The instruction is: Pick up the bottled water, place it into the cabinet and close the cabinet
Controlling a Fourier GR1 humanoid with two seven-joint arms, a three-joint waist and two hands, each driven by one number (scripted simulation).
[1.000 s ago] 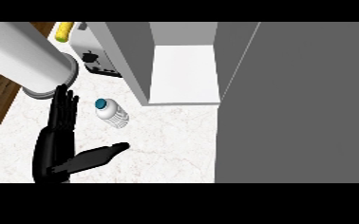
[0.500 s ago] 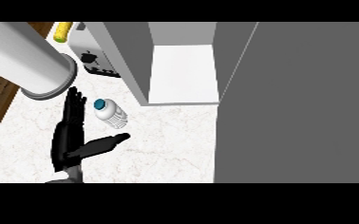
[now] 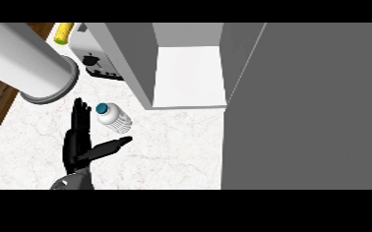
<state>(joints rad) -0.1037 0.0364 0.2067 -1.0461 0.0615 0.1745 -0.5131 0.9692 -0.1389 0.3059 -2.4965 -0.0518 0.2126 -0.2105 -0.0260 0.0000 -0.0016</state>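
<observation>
One black hand (image 3: 78, 145) shows in the head view, at the lower left above the white marbled surface (image 3: 167, 147), and by its place at the view's left it reads as the robot's left. Its fingers (image 3: 77, 115) are straight and close together, pointing up the view, with the thumb (image 3: 109, 147) stretched out to the right; they hold nothing. The bottled water (image 3: 113, 118), clear with a blue cap, sits on the surface just beside those fingers on their right, above the thumb; whether a finger touches it cannot be told. Up and to the right of the bottle stands the open cabinet (image 3: 134, 59), its white inner floor (image 3: 187, 76) bare to view, and its grey door (image 3: 305, 108) fills the right of the view. A large white cylinder (image 3: 33, 69) crosses the upper left corner. Behind it, a toaster (image 3: 98, 61) stands against the cabinet's left wall, and a yellow object (image 3: 63, 33) lies at the top edge.
</observation>
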